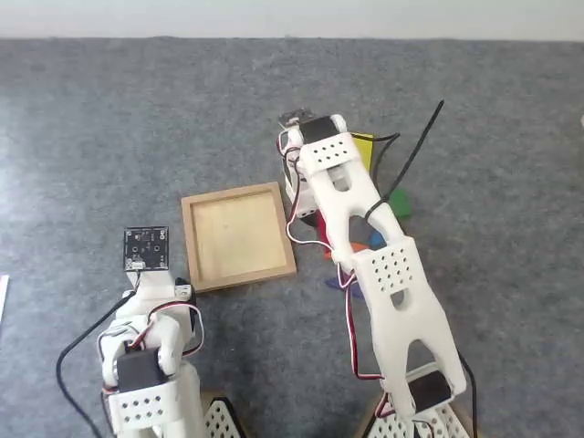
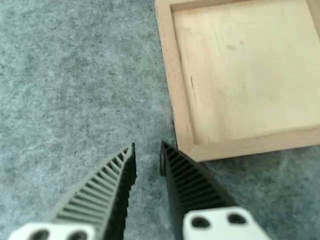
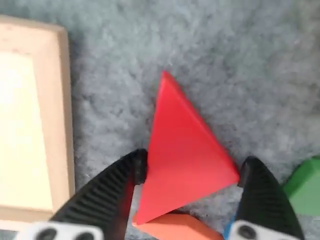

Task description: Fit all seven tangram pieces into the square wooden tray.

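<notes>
High view: one square wooden tray (image 1: 239,276) at the centre of the grey worktop (image 1: 109,128). Two arms. The right arm reaches to 3 o'clock of the tray and lies over the pieces. Counted past it: one yellow piece (image 1: 364,146), one green piece (image 1: 400,203), and slivers of one orange piece (image 1: 359,247) and one blue piece (image 1: 377,239). The left arm sits at 7 o'clock of the tray.

Left wrist view: the left gripper (image 2: 147,150) is a narrow gap apart and holds nothing. It is over the worktop just beside a tray (image 2: 180,100) corner.

Right wrist view: the right gripper (image 3: 194,166) is spread wide, with one jaw at each side of one red triangle (image 3: 182,150), at its edges. The orange piece (image 3: 170,229) touches the triangle. The green piece (image 3: 305,185) is near. The tray (image 3: 52,120) is apart.
</notes>
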You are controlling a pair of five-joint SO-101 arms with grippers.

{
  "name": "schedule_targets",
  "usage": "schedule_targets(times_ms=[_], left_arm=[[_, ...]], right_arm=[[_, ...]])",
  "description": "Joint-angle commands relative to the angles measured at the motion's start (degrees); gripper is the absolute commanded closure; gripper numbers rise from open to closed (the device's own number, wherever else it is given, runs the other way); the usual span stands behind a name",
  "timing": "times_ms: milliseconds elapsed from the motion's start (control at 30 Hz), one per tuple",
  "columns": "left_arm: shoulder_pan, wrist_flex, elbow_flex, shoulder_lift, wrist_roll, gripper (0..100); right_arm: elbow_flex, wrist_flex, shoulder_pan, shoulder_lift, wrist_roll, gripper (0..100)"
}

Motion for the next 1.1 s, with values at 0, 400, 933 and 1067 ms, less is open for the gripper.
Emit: schedule_targets(times_ms=[0,400,933,1067], left_arm=[[0.09,0.18,-0.66,-1.05,0.0,92],[0.09,0.18,-0.66,-1.05,0.0,92],[0.09,0.18,-0.66,-1.05,0.0,92],[0.09,0.18,-0.66,-1.05,0.0,92]], right_arm=[[-0.35,1.36,-1.1,1.01,-1.76,73.9],[-0.79,1.98,-0.84,2.59,-11.96,61.3],[-0.79,1.98,-1.71,2.51,-13.89,71.8],[-0.88,2.07,-1.71,2.33,-14.15,71.8]])
